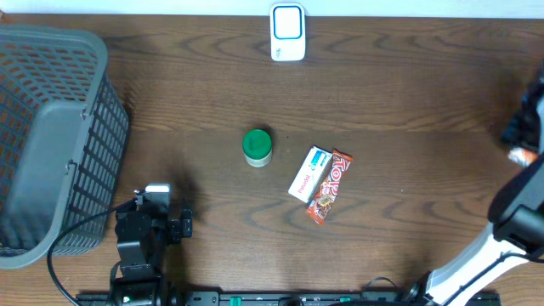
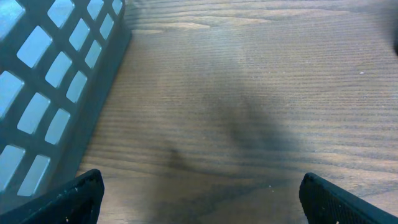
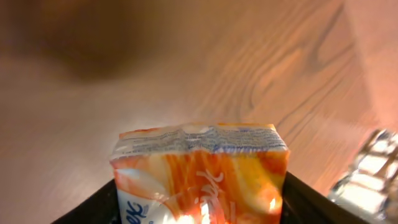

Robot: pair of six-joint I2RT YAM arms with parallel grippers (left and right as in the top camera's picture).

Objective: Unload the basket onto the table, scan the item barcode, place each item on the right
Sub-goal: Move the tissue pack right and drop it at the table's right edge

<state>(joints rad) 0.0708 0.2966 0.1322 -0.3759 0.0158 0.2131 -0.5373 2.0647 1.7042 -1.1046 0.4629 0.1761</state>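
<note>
Orange packet at far right of bench, lodged between right tool fingers; clamped or loose, cannot tell. Left tool spread wide beside basket. Release packet at far right first, then move right tool away.

Dark woodgrain table, softly and evenly lit.

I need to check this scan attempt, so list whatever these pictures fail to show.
Right wrist view: the orange packet is cut off by the bottom edge; print blurred, no barcode readable.
Overhead: the right end effector is blurred at the right edge; grip unclear.
Overhead: any barcodes on the white box and candy bar are too small.
Right wrist view: a shiny object, lower right, is blurred and cut off.
</note>
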